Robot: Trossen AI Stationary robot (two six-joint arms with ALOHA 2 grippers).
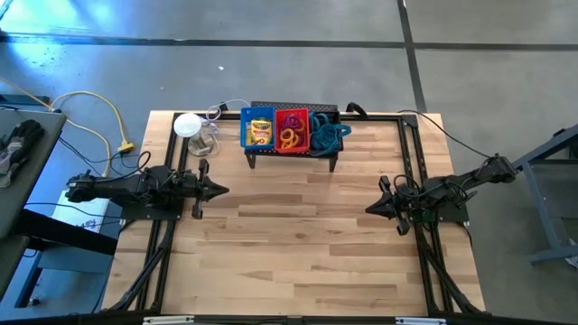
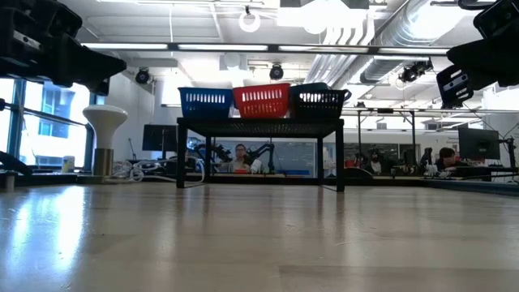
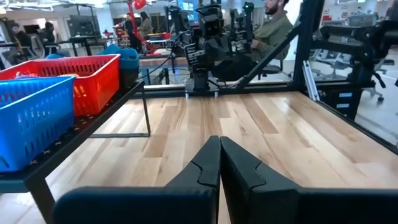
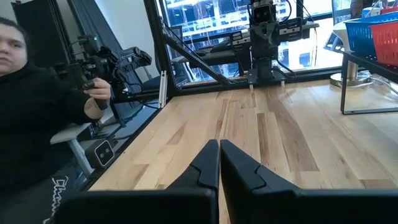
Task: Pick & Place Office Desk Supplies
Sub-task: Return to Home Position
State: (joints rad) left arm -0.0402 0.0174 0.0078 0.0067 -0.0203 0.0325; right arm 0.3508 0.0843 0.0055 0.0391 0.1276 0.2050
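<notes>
Left gripper (image 3: 219,142) and right gripper (image 4: 219,144) are hovering over the table (image 1: 298,244), fingers pressed together, empty. Yellow boxes (image 1: 259,131), rings (image 1: 290,137) and cords (image 1: 329,135) are sitting in bins (image 2: 261,100) on the rack (image 2: 259,123): light, cords limp; likely safest grasping bin rims.

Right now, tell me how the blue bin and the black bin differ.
The blue bin holds little yellow boxes; the black bin holds bluish looped cords. The blue bin sits at the left end of the black mesh rack in the high view, the black bin at the right end. Both are slotted baskets standing upright on the rack, flanking the red bin.
</notes>
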